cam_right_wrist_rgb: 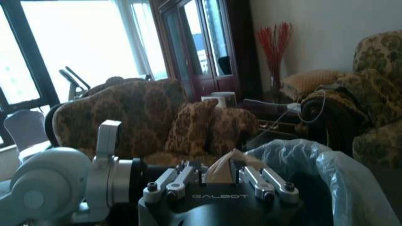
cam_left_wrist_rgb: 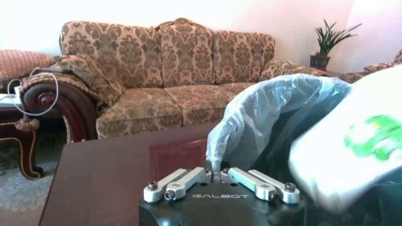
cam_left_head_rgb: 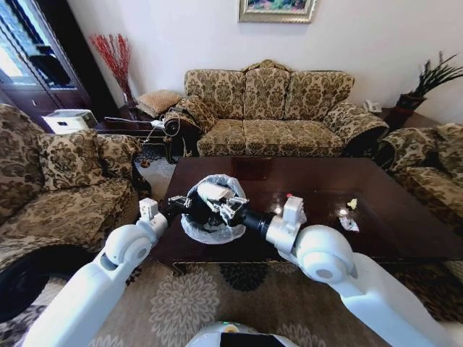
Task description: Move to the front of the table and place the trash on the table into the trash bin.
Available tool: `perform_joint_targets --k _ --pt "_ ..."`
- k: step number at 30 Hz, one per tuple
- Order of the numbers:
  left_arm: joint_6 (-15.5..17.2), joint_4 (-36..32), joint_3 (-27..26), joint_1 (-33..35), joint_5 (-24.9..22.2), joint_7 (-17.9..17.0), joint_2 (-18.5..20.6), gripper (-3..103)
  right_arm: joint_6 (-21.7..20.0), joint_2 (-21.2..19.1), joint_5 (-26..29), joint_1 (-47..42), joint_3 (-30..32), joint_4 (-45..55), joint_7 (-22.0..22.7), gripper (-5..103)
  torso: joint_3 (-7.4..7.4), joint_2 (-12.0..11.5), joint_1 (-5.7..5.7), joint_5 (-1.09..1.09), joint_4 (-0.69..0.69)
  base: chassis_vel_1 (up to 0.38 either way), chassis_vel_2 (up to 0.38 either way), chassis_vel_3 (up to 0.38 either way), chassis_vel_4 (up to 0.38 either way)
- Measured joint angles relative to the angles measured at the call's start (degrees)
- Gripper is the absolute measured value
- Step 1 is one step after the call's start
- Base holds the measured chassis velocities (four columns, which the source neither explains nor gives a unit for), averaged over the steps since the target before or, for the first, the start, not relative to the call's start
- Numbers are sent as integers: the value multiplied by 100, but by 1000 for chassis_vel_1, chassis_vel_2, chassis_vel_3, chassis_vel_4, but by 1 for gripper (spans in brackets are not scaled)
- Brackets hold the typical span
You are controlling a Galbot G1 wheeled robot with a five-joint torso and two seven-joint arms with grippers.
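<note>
The trash bin (cam_left_head_rgb: pixel 211 230), black with a whitish bag (cam_left_wrist_rgb: pixel 264 113) ruffled over its rim, stands on the table (cam_left_head_rgb: pixel 325 181) near its front left. My left gripper (cam_left_head_rgb: pixel 185 205) is shut on the bag's rim, its fingers (cam_left_wrist_rgb: pixel 188 179) pinching the plastic. My right gripper (cam_left_head_rgb: pixel 227 210) reaches in from the right and is opening around a white cup (cam_left_head_rgb: pixel 214 191) held over the bin's mouth. The cup (cam_left_wrist_rgb: pixel 351 146) carries a green mark and shows between the right fingers (cam_right_wrist_rgb: pixel 248 176). A yellowish scrap (cam_left_head_rgb: pixel 352 204) and crumpled white paper (cam_left_head_rgb: pixel 347 223) lie at the table's right.
A patterned sofa (cam_left_head_rgb: pixel 275 108) stands behind the table, with armchairs at the left (cam_left_head_rgb: pixel 65 181) and right (cam_left_head_rgb: pixel 434 166). A side table (cam_left_head_rgb: pixel 137 126) with cables sits at the back left. A patterned rug (cam_left_head_rgb: pixel 217 303) covers the floor in front.
</note>
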Motion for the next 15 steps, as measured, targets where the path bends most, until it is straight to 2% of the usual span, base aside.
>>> perform_joint_targets --k 2,4,8,9,10,12,13,15 --pt "0 -14 -30 27 0 -10 -2 1 253 64 -55 23 -101 -120 -12 36 0 0 0 1 1 0 0 0 0" --pt "0 -16 -41 35 -3 -17 2 1 311 95 -81 41 -106 -167 -33 36 0 0 0 0 1 0 0 0 0" --pt "0 -24 -50 11 -19 -37 -8 1 425 124 -84 64 70 -228 -82 58 0 0 0 0 1 0 0 0 0" --pt "0 -24 -50 11 -19 -37 -8 1 425 124 -84 64 70 -228 -82 58 0 0 0 0 1 0 0 0 0" --pt "-1 -25 -51 -1 -22 -41 -24 1 527 131 -79 60 157 -232 -99 63 0 0 0 0 1 0 0 0 0" --pt "-5 -24 -58 -7 -22 -42 -39 1 635 140 -77 55 238 -233 -102 63 0 0 0 1 0 0 0 0 0" --pt "-88 40 -145 -5 7 -47 -168 1 1062 161 -195 14 624 -290 169 80 0 0 0 1 1 0 0 0 0" --pt "-186 86 -272 9 -8 -84 -371 1 1362 146 -655 -190 923 -489 690 90 0 0 0 0 1 0 0 0 0"
